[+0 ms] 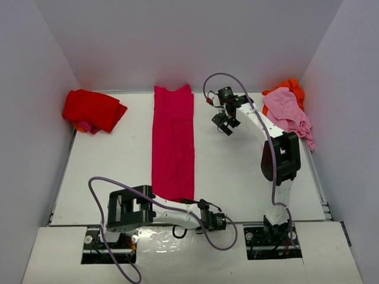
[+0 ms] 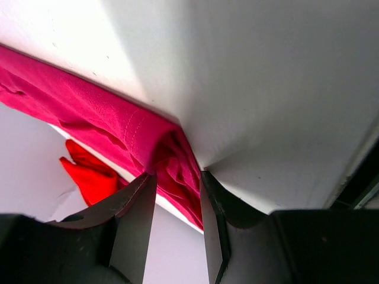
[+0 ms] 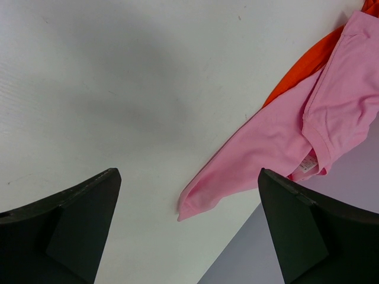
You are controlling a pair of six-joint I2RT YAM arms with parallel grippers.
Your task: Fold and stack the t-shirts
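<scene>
- Top view: We see the crimson-magenta t-shirt (image 1: 173,142) laid as one long, narrow strip down the middle of the white table (image 1: 231,171), with its far end close to the back wall (image 1: 189,41). The bright red t-shirt (image 1: 92,109) lies bunched in the far left corner, and a scrap of pink and orange cloth shows under its near edge. In the far right corner the pale pink t-shirt (image 1: 286,113) is draped over the orange t-shirt (image 1: 291,87), one end trailing along the right-hand wall. The left gripper (image 1: 201,207) sits low at the strip's near right corner. The right gripper (image 1: 224,125) hangs over bare table between the strip and the pink heap, touching neither.
- Left wrist view: We look past the left gripper (image 2: 175,198), its jaws parted around a bunched fold of the crimson-magenta t-shirt (image 2: 106,118) at that corner. The stitched hem runs away to the upper left across the table (image 2: 266,89). The bright red t-shirt (image 2: 89,176) shows well beyond.
- Right wrist view: We find the right gripper (image 3: 188,177) released, its jaws spread wide with only the table (image 3: 118,89) between them. The pale pink t-shirt (image 3: 296,130) lies ahead on the right, a tapered end of it reaching toward the middle of the view and a small label showing at a seam. The orange t-shirt (image 3: 299,68) peeks out from beneath it.
</scene>
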